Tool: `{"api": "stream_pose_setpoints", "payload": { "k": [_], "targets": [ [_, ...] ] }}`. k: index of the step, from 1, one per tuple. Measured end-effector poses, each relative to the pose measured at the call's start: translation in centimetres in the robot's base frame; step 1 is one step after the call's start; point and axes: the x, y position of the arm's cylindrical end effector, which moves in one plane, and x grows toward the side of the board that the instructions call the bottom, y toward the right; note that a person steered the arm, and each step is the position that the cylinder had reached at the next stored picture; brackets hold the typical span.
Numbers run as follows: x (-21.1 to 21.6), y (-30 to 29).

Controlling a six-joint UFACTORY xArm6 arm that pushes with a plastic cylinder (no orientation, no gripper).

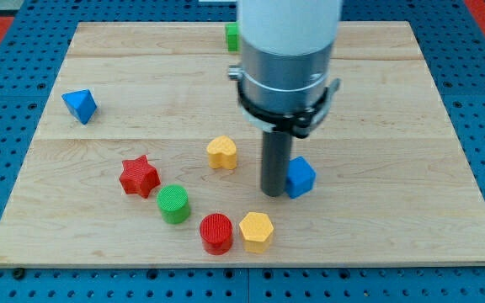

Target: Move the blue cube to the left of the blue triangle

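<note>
The blue cube point(301, 177) sits right of the board's middle. The blue triangle point(80, 105) lies far off at the view's left, near the board's left edge. My tip point(274, 194) is the lower end of the dark rod. It stands right against the blue cube's left side, touching or nearly touching it. The arm's grey and white body above hides part of the board's top middle.
A yellow heart-like block point(222, 152) lies left of my tip. A red star point(139, 176), a green cylinder point(173, 204), a red cylinder point(216, 233) and a yellow hexagon point(256, 231) curve along the lower middle. A green block point(232, 37) peeks out at the top beside the arm.
</note>
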Motion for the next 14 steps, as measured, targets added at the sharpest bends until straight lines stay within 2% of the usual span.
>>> {"api": "stream_pose_setpoints", "payload": {
  "k": [2, 5, 6, 7, 9, 10, 11, 12, 14],
  "targets": [
    [4.1, 3.7],
    [-3.0, 2.9],
    [-4.9, -1.5],
    [-5.5, -1.7],
    [-6.0, 7.6],
    [-7.8, 7.0],
    [-9.1, 2.0],
    [-9.4, -6.4],
    [-15.1, -8.5]
  ]
}}
